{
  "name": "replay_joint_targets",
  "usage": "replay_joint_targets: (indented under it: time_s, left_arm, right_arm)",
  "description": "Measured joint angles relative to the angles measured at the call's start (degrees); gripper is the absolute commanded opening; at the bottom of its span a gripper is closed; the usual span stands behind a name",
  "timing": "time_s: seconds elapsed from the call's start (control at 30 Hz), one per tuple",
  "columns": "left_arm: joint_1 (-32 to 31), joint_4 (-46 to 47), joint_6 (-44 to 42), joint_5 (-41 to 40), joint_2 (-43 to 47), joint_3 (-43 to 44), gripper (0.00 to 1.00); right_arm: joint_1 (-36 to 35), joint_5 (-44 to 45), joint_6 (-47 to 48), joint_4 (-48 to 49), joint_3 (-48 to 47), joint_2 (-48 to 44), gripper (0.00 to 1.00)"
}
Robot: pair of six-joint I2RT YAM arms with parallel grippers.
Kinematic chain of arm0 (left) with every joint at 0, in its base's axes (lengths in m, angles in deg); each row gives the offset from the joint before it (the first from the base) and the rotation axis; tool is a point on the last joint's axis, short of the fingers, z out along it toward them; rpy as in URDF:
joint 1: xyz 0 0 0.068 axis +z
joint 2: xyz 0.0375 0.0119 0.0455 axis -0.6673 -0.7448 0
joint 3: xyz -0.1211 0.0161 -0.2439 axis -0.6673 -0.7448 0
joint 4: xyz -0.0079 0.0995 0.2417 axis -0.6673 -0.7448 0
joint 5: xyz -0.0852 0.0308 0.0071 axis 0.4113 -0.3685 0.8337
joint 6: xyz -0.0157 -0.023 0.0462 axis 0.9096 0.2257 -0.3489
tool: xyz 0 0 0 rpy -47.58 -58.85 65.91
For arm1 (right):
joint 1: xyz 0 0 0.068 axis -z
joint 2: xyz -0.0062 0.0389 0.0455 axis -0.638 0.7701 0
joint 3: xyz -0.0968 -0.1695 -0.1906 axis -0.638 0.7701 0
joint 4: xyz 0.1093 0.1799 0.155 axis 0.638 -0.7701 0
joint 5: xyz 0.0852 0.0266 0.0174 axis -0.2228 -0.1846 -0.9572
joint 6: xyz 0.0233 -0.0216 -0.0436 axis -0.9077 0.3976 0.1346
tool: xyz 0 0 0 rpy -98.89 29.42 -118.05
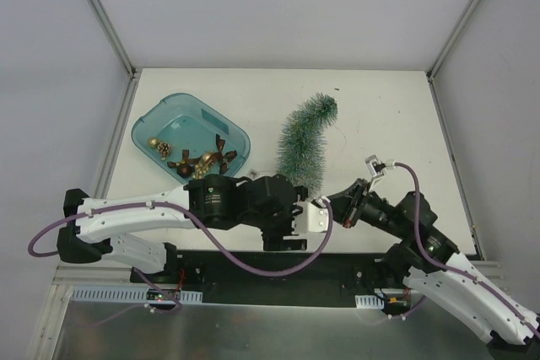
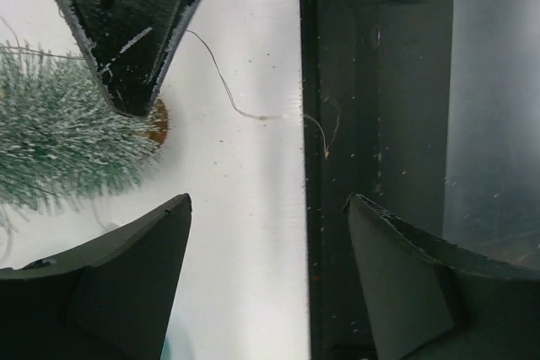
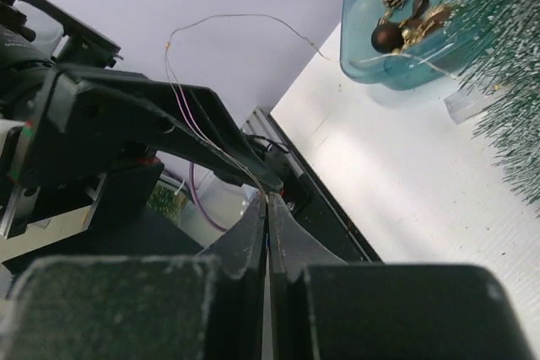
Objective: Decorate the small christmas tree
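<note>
The right gripper (image 3: 268, 208) is pinched shut on a thin wire (image 3: 228, 18), which rises from its tips and arcs loose toward the tray (image 3: 354, 40). The left gripper (image 2: 266, 233) gapes wide, holding nothing, over the bench (image 2: 245, 208) edge just beside the tree (image 1: 305, 142). The tree lies on its side, bent, with its brown base (image 2: 159, 121) nearest the grippers and its tip toward the far edge. The step looks like dressing the tree with the wire. It would go best if the left gripper closed on the base first to steady the tree, the right keeping slack low so the wire catches in the bristles rather than dragging the light tree along.
</note>
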Motion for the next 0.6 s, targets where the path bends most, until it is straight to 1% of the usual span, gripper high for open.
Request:
replay_joint_targets:
  time_s: [0.03, 0.13, 0.3, 0.4, 0.6]
  left_arm:
    - [0.63, 0.31, 1.53, 0.68, -0.35, 0.0, 0.87]
    - [2.45, 0.83, 6.64, 2.95, -1.88, 0.04, 0.88]
    - [7.13, 2.21, 12.94, 7.39, -4.31, 0.0, 0.88]
    - [9.68, 2.95, 14.95, 9.73, -4.48, -0.46, 0.88]
    - [9.9, 4.0, 16.79, 13.51, -4.48, -2.27, 0.89]
  right_arm:
    - [-1.22, 2.82, -0.31, 2.29, 1.55, -1.09, 0.01]
    - [-4.79, 8.76, -1.09, 6.88, 5.49, -2.69, 0.01]
    - [-11.17, 18.1, -1.36, 12.81, 9.73, -2.14, 0.01]
    - [-14.1, 22.95, -1.09, 16.11, 9.9, -1.46, 0.01]
    - [-18.25, 30.21, -0.96, 24.2, 11.1, -0.24, 0.01]
